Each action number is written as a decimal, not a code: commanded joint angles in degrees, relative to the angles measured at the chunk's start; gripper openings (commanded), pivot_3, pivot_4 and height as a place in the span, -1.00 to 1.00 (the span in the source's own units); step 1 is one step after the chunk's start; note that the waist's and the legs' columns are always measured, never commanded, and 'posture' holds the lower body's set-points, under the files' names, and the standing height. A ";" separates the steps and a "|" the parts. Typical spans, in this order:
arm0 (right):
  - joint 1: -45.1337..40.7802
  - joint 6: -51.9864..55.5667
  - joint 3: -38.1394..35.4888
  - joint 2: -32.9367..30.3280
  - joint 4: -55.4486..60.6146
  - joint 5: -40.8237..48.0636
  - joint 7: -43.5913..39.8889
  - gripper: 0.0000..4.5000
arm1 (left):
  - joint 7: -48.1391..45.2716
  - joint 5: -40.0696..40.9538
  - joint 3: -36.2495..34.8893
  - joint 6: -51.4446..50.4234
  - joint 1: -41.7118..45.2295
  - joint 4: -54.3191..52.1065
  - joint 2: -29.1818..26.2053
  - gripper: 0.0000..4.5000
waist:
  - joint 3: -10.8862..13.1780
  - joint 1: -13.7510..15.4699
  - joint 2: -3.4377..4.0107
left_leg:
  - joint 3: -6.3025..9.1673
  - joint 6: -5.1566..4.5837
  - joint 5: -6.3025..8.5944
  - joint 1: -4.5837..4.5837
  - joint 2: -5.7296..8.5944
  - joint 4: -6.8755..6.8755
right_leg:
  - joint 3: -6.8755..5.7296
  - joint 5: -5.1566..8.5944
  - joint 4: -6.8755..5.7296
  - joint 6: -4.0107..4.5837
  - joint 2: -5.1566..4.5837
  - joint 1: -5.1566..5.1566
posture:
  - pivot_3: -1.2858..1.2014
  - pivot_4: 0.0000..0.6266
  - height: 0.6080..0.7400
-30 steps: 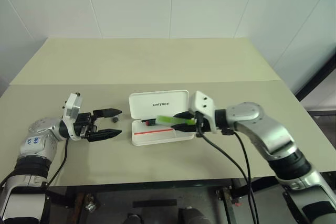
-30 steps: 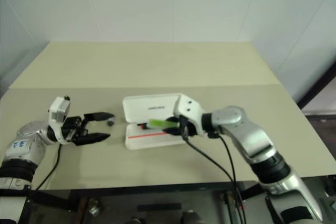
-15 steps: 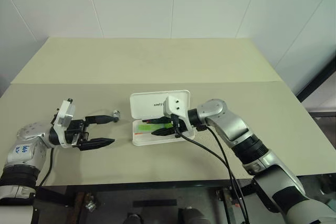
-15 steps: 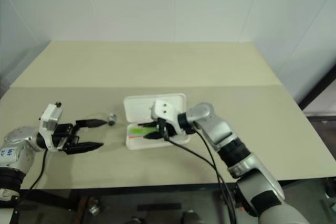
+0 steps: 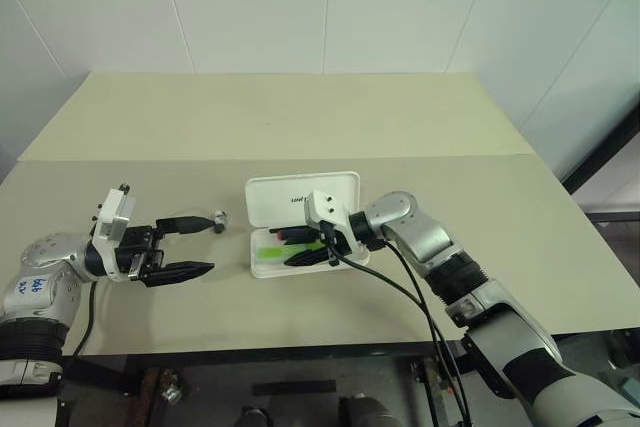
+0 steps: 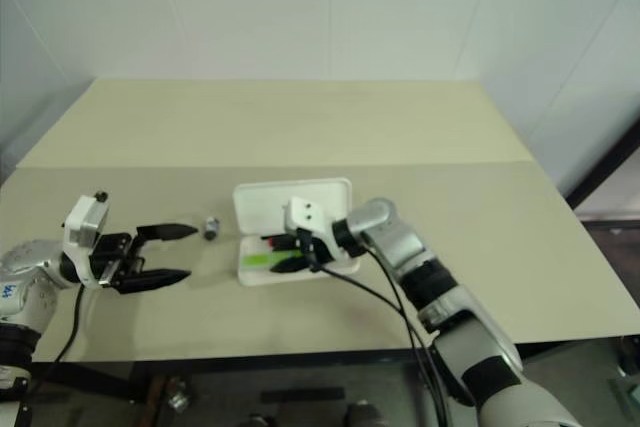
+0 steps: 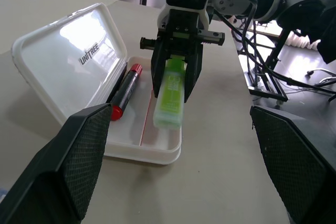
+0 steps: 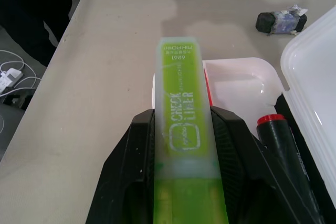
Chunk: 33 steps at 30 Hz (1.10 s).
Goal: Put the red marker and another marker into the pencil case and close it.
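My right gripper [image 7: 176, 85] is clamped on the lime-green marker [image 7: 171, 94], gripping it across the rear half of its body so that the front half projects free past the fingertips. I hold it this way so the free end can enter the pencil case [image 5: 262, 269] first. The marker is angled nose-down over the tray of the case; whether its front end already touches the tray floor I cannot tell.

The case lies open on the table [image 5: 300, 117], lid [image 7: 73, 61] raised at an angle on the far side of the tray. This leaves the tray fully exposed for loading.

The red marker [image 7: 125, 91] lies inside the case, along the hinge side of the tray, just beside the green marker and roughly parallel to it. That leaves the near lane free, and I judge that is where the green marker belongs.

My left gripper [image 5: 185, 245] stands spread wide and empty, well apart from the case on its left, near a small dark cap-like object [image 8: 280, 20], kept clear of the work.
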<state>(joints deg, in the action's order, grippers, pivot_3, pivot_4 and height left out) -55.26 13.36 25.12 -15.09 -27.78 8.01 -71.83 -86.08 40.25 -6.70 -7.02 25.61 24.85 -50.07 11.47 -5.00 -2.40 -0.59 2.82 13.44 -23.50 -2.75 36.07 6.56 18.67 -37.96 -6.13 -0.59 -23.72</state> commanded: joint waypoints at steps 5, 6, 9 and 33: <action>-1.74 -2.76 -1.76 1.38 -2.20 -0.85 -1.29 -0.50 | -5.62 -0.05 -2.09 -1.28 -0.65 -3.33 -0.88 1.00 | 0.00 -0.01 0.00 | 0.01 0.00 0.00 0.00 -0.01 0.01 | 0.00 0.00 -0.02 0.00 -0.01 0.00 | 0.03 -0.52 1.00; -1.83 -3.02 -1.77 1.59 -2.74 -1.16 -1.19 -0.50 | -5.51 -0.13 -2.09 -1.34 -0.59 -3.44 -0.82 1.00 | 0.00 -0.06 0.00 | 0.01 0.00 0.00 0.01 -0.01 0.01 | 0.00 0.00 -0.02 0.00 0.00 0.00 | 0.03 -0.52 1.00; -2.03 -3.72 -1.93 2.23 -4.36 -1.93 -0.91 -0.50 | -5.43 -0.33 -2.03 -1.35 -0.40 -3.50 -0.63 1.00 | 0.00 -0.10 0.00 | 0.02 0.00 0.00 0.02 -0.03 0.00 | -0.01 0.00 -0.03 0.01 0.01 0.00 | 0.03 -0.52 1.00; -0.52 1.24 -6.95 -0.24 7.32 -0.45 -1.39 0.99 | -4.45 -0.83 -2.11 -1.59 0.57 -3.74 0.91 1.00 | 0.01 -0.05 0.01 | 0.02 0.02 0.01 0.01 -0.03 -0.03 | -0.01 0.01 -0.01 0.02 -0.02 -0.01 | 0.03 -0.52 1.00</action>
<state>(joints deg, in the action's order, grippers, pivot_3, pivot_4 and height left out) -55.60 13.29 20.24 -14.62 -25.82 5.34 -72.95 -86.07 39.02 -6.93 -8.66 25.83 22.92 -49.28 11.48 -5.06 -2.38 -0.56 2.84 13.45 -23.49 -2.79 36.03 6.54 18.68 -37.97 -6.11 -0.61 -23.72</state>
